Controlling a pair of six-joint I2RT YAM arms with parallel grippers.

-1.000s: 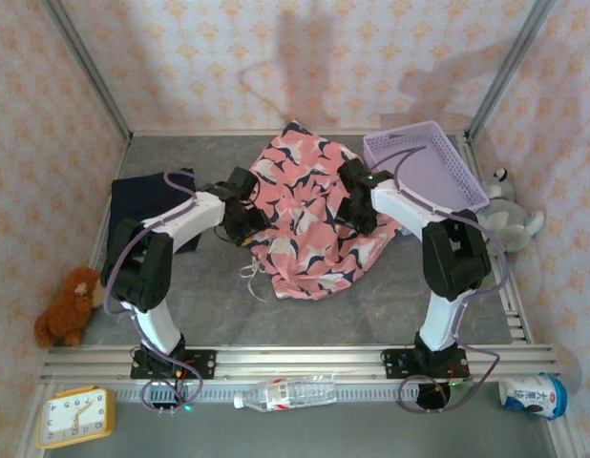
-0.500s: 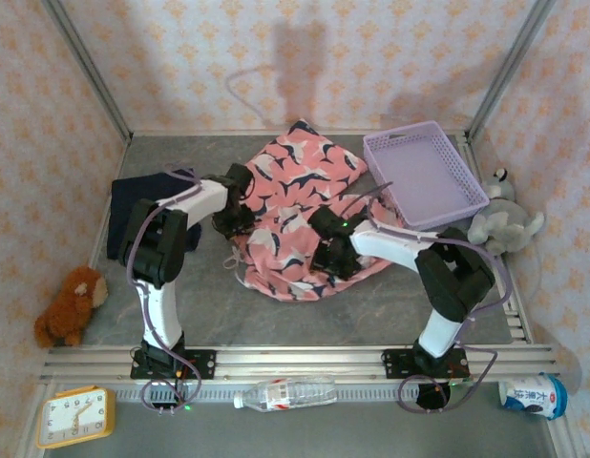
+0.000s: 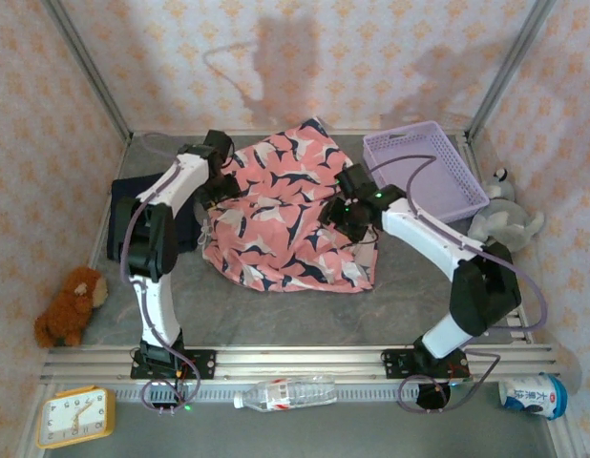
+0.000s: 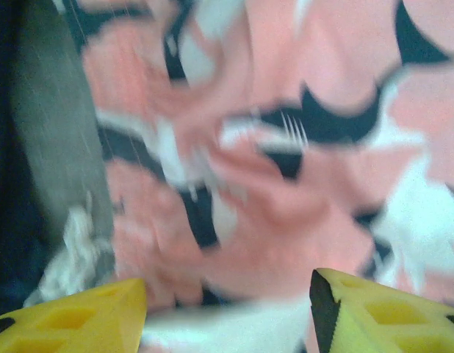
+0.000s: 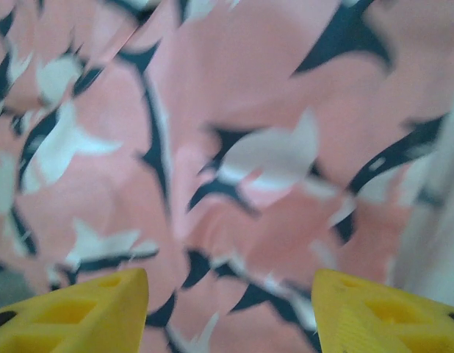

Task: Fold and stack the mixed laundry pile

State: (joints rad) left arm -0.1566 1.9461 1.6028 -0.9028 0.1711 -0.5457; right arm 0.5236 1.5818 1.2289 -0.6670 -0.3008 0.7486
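Grey tabletop (image 3: 305,310) lies between walls papered in a peach pattern. The pink shark-print cloth (image 3: 285,210) is spread in a rumpled heap at the middle of it, directly under both grippers.

The left gripper (image 4: 227,290) hangs over the cloth's left edge. Its yellow fingers (image 4: 80,320) are spread apart with nothing pinched between them. In its wrist view the pink print is blurred below, and a white drawstring lies just left of its left finger. Further left, past a strip of bare table, is the navy cloth (image 3: 123,205). It lies flat, and the left arm crosses over it.

The right gripper (image 5: 229,283) hovers over the right half of the shark-print cloth. Its jaws are also released and its fingers (image 5: 388,312) stand wide. Creased pink fabric shows beneath them.

A lavender basket (image 3: 429,172) sits just beyond and to the right of the right gripper. A grey plush toy (image 3: 505,219) lies further right again. A brown teddy (image 3: 68,305) sits well to the left of the left arm.
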